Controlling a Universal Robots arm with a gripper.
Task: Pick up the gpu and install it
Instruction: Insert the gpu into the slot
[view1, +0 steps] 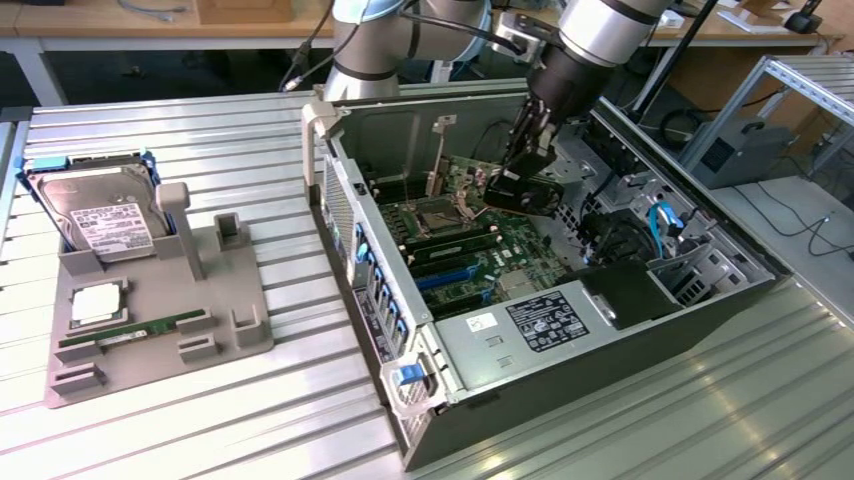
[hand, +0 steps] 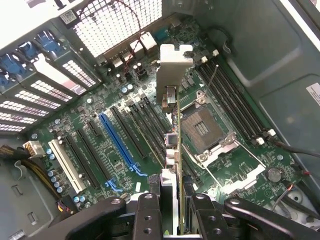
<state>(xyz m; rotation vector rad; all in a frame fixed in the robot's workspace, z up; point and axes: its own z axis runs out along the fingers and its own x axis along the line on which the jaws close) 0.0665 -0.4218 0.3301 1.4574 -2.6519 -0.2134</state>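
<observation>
Gripping the gpu (hand: 172, 65), my claw (hand: 176, 192) is closed on the card's near end, one finger on each flat face, so in the wrist view I see it edge-on as a thin line running away from me to its pale metal bracket. The card hangs upright inside the open computer case (view1: 561, 330), over the green motherboard (hand: 100, 140). Its lower edge is at an angle to the black slots that lie between the long blue slot (hand: 120, 142) and the empty processor socket (hand: 205, 127); I cannot tell whether it touches the board. The bracket stands near the case's perforated rear wall.

From the exterior view my claw (view1: 523, 190) is down in the case's upper half, with the bracket (view1: 437, 155) upright towards that view's left. Well apart on the ribbed metal surface (view1: 200, 420), a grey holder (view1: 227, 330) carries a silver hard drive (view1: 100, 215) and a slim green memory stick (view1: 134, 330).
</observation>
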